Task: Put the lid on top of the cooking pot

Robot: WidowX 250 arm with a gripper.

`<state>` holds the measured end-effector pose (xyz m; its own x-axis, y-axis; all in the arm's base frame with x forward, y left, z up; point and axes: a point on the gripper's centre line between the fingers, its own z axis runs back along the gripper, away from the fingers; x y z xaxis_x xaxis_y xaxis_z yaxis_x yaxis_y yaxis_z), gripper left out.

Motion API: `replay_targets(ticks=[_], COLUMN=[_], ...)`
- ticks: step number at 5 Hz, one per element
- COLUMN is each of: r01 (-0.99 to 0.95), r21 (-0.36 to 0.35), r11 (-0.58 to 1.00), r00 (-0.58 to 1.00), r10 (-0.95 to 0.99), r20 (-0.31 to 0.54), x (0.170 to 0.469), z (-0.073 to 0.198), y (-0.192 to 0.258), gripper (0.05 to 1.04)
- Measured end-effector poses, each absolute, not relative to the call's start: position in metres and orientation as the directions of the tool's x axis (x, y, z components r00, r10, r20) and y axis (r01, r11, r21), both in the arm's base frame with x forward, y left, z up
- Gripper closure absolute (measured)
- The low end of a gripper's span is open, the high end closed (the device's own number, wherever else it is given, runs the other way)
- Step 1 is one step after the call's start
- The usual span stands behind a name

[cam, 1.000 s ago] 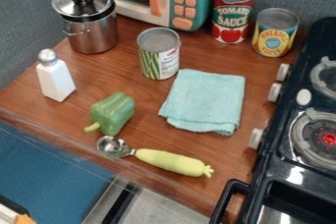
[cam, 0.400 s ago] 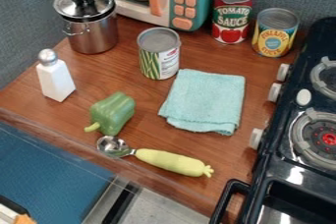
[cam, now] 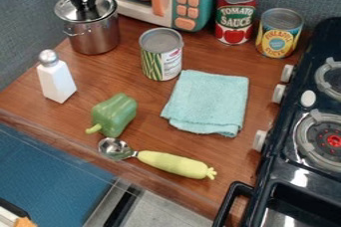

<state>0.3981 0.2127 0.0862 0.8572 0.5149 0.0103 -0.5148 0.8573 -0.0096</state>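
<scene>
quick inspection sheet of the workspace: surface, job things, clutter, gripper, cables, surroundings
Surface: brown wood-grain counter, items spread over it
Job's things: round clear lid with metal rim appears seated on the shiny cylindrical metal pot
Clutter: green-and-white metal can, white shaker with silver cap, green toy pepper, metal scoop with yellow-green handle, folded teal cloth
Gripper: black two-finger gripper at the lid's middle
Cables: nothing seen
Surroundings: teal-and-white toy microwave, black toy stove
</scene>
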Motion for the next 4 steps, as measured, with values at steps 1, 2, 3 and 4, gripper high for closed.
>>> replay_targets(ticks=[1,2,3,4], r01=[-0.518,-0.523,-0.514,-0.509], r21=[-0.002,0.002,0.003,-0.006], r11=[0.855,0.852,0.858,0.861], r00=[0.855,0.852,0.858,0.861], r10=[0.518,0.523,0.514,0.509], r20=[0.017,0.012,0.008,0.004], x=[0.3982,0.3974,0.3966,0.3968], z=[0.0869,0.0862,0.0873,0.0869], y=[0.2141,0.2145,0.2141,0.2126], gripper=[0.721,0.411,0.127,0.075])
